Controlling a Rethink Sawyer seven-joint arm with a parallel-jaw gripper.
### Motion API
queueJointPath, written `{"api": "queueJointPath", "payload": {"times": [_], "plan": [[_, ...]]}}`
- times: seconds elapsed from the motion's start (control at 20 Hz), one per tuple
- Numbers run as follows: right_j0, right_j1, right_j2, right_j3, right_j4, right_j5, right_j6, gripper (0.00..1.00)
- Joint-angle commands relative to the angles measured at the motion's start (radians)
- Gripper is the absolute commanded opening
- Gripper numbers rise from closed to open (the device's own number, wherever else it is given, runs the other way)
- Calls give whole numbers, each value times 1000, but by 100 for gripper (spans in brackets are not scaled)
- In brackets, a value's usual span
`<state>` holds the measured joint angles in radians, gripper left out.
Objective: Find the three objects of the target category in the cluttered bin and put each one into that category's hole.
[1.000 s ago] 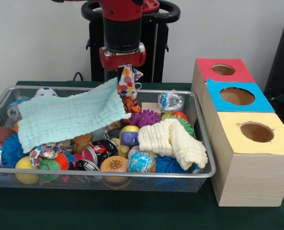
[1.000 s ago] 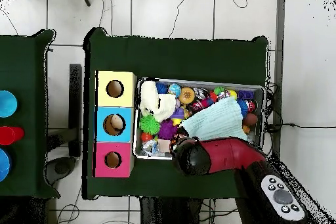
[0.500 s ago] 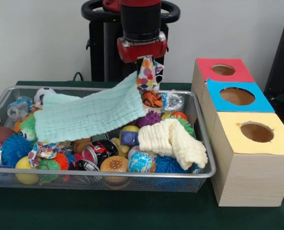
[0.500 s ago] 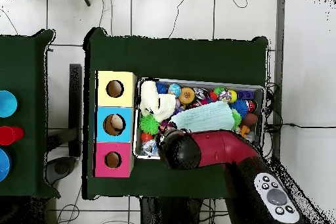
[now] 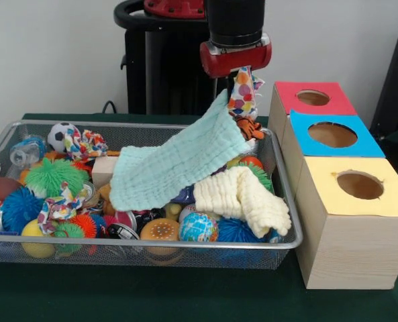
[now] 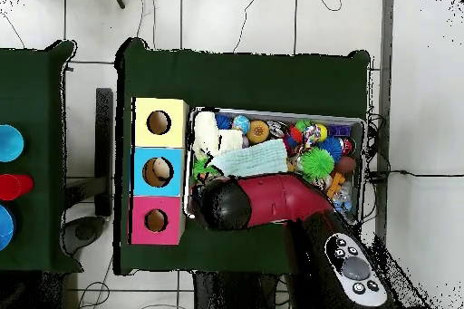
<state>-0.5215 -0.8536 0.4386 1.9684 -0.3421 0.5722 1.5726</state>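
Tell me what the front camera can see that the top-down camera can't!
Only the front view shows the gripper holding a spotted cloth, with the mint cloth lifted along with it.

Only the overhead view shows something lying inside the blue box.

Both show the wire bin full of toys, the cream cloth, and the red box, blue box and yellow box.

Red-and-black arm [image 5: 235, 30] upright above, gripper [image 5: 242, 72] low under its red collar (fingers hidden).
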Motion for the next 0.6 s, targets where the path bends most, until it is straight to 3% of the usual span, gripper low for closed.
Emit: {"api": "queueJointPath", "payload": {"times": [0.05, 0.6], "plan": [[1, -17, 34, -56, 58, 98, 47, 0], [-24, 14, 31, -79, 6, 66, -22, 0]]}}
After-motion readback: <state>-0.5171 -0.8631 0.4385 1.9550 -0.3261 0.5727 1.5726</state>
